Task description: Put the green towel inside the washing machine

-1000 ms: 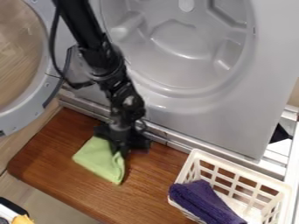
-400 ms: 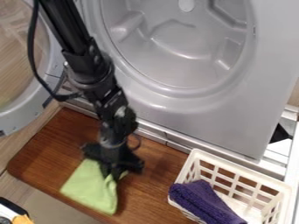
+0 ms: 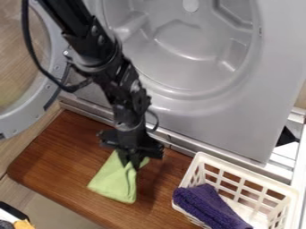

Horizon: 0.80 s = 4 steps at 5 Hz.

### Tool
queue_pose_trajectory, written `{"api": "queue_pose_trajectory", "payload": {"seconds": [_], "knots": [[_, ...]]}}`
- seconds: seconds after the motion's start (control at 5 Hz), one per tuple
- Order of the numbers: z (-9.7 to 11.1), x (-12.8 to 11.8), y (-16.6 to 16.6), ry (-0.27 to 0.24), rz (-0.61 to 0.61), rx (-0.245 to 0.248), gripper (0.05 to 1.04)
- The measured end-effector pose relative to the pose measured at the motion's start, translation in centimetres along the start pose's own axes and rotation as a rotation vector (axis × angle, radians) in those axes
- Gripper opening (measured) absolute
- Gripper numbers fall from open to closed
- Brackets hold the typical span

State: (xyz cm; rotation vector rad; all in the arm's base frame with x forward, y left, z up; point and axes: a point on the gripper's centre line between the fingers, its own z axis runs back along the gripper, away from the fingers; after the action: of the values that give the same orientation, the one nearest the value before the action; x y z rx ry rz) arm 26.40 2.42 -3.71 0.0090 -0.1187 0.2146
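While black arm (image 3: pixel 101 51) slants down from upper left, gripper (image 3: pixel 132 165) points downward, pinching green towel (image 3: pixel 115 182) near its top.

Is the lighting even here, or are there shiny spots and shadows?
Camera view: pale glare on the grey washing machine below its opening; a softer sheen inside the drum; a darker shadow on the wooden board beside the green towel.

Seeing a brown wooden surface (image 3: pixel 53 156), visible grain, soft shine, rounded corner at lower left. Got pale wood-look flooring (image 3: pixel 23 139) along the left, turning greyish beige toward the bottom. Also spotting white framing (image 3: pixel 299 183) at the right edge, just below a tan patch (image 3: pixel 300 97), lol.
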Motion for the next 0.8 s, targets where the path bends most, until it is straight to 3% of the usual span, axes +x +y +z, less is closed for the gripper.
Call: {"api": "queue_pose_trajectory", "payload": {"seconds": [0.2, 0.4, 0.8], "knots": [[0.9, 1.4, -0.5, -0.005, 0.008, -0.016, 0.102], [4.6, 3.4, -1.1, -0.101, 0.005, -0.058, 0.102], [8.9, 4.9, -1.6, -0.21, 0.0, -0.136, 0.102]]}}
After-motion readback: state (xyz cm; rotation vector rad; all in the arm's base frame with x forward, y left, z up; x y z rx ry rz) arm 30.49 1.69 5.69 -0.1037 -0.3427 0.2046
